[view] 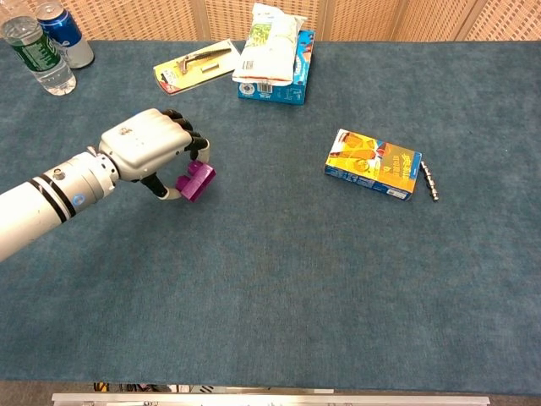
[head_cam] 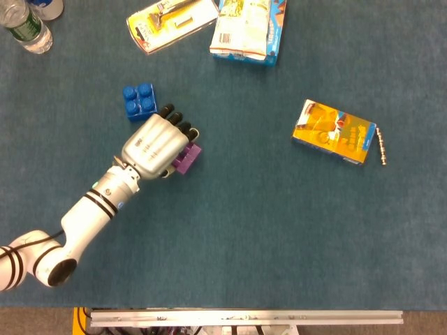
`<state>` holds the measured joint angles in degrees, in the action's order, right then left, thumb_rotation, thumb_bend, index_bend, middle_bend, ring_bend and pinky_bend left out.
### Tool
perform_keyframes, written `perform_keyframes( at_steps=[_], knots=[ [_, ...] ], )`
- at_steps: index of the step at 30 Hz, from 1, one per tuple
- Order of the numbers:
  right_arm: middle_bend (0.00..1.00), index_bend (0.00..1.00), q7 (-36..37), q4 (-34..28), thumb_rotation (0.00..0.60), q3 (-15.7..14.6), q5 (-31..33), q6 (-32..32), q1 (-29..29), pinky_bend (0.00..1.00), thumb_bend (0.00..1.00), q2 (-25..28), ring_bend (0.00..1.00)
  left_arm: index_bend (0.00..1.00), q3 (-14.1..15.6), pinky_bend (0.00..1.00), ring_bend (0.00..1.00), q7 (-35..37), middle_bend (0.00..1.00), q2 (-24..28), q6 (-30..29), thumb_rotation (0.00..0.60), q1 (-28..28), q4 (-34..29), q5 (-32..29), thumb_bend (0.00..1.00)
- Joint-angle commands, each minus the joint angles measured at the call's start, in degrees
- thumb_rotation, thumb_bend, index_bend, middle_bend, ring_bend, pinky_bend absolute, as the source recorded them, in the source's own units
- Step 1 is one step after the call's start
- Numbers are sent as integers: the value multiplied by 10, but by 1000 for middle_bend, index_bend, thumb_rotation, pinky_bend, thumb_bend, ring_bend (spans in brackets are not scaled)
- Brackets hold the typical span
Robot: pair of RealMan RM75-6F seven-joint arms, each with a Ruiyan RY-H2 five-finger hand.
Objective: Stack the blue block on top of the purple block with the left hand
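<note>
My left hand (head_cam: 155, 144) (view: 145, 148) pinches the purple block (head_cam: 186, 158) (view: 195, 180) between its thumb and fingers, and the block sits tilted in the grip. In the head view the blue block (head_cam: 139, 101) lies on the blue cloth just up and left of the hand, a short gap away from the knuckles. The chest view hides the blue block behind the hand. My right hand appears in neither view.
A yellow box (head_cam: 332, 132) (view: 373, 164) lies at the right with a small metal chain (head_cam: 381, 146) beside it. At the far edge lie a snack bag on a box (head_cam: 248, 28), a razor pack (head_cam: 171, 21), a water bottle (head_cam: 24, 26) and a can (view: 66, 34).
</note>
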<state>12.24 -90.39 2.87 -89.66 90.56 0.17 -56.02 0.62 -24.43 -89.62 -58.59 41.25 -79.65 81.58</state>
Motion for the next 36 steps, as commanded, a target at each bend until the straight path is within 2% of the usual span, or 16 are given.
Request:
perform_keyframes(
  at_steps=[1,5,14,22,29,36],
  knots=[
    [527,505,0,1,600,0,0,0,0,481,280,0,450,444,9,202,279,-10,408,-16,-24,600,-9,23,29,172],
    [527,505,1,3,600,-1,1,-2,0,481,280,-1,450,444,14,202,279,-25,408,-27,-35,600,-11,51,51,171],
    [527,505,3,5,600,0,3,-2,0,481,280,-3,450,444,13,202,279,-120,410,-60,-82,600,-26,115,88,171],
    [527,505,3,7,600,-1,4,-3,-1,481,280,-4,450,444,18,202,279,-157,410,-73,-92,600,-32,152,110,171],
    [527,505,1,6,600,0,4,-2,-1,481,280,-4,450,442,18,202,279,-190,411,-78,-94,600,-35,164,123,171],
    [527,505,1,7,600,-1,4,-3,-2,481,280,-4,450,443,18,201,273,-269,414,-91,-103,600,-46,177,131,171]
  ],
)
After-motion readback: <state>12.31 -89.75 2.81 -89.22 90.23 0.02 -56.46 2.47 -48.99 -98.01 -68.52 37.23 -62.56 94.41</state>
